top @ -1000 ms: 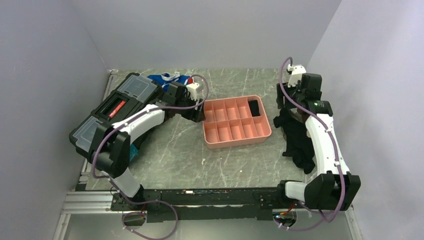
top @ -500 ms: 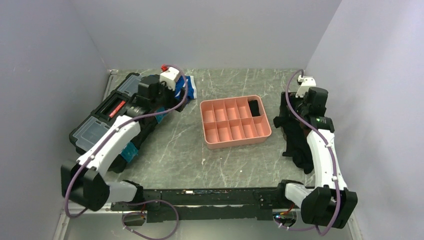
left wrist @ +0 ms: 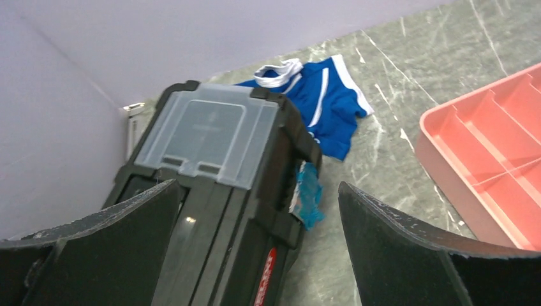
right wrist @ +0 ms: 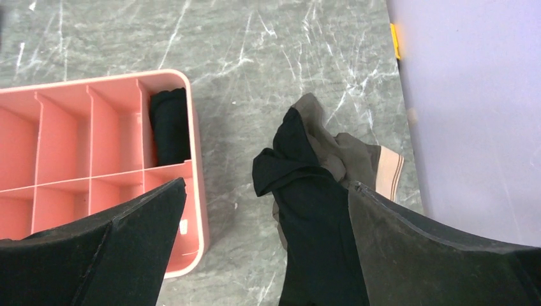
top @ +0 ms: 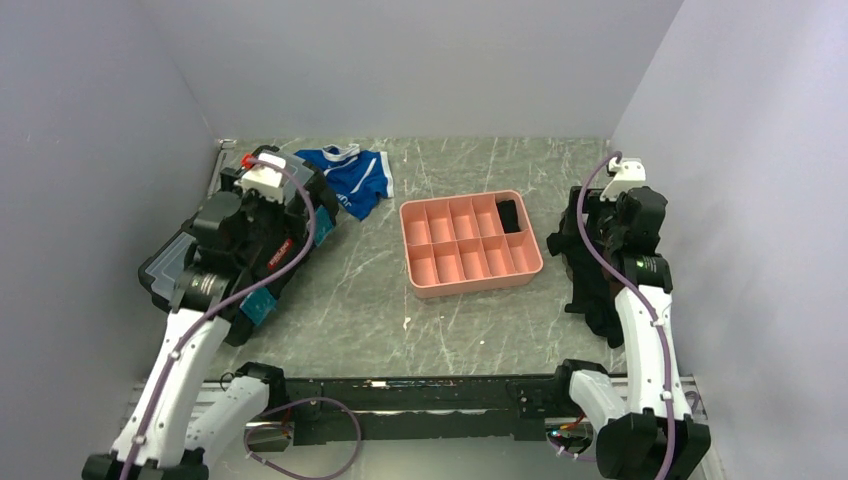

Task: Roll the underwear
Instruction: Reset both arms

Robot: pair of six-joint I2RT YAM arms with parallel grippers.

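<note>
Underwear [right wrist: 316, 217] lies crumpled just right of the pink tray [right wrist: 196, 159], tangled with a grey garment [right wrist: 348, 156]. The right gripper [right wrist: 266, 185] hangs above it, spread wide and empty; the left gripper [left wrist: 258, 185], well left of the tray, likewise. A careless pinch could snag both garments.

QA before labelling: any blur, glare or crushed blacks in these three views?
Top external: soft, even light, no glare, sharp, but the black clothing pile reads as one dark mass with little fold detail. Left wrist: no motion blur, toolbox and blue briefs crisp. Right wrist: sharp, flat light, pink tray well exposed.
</note>
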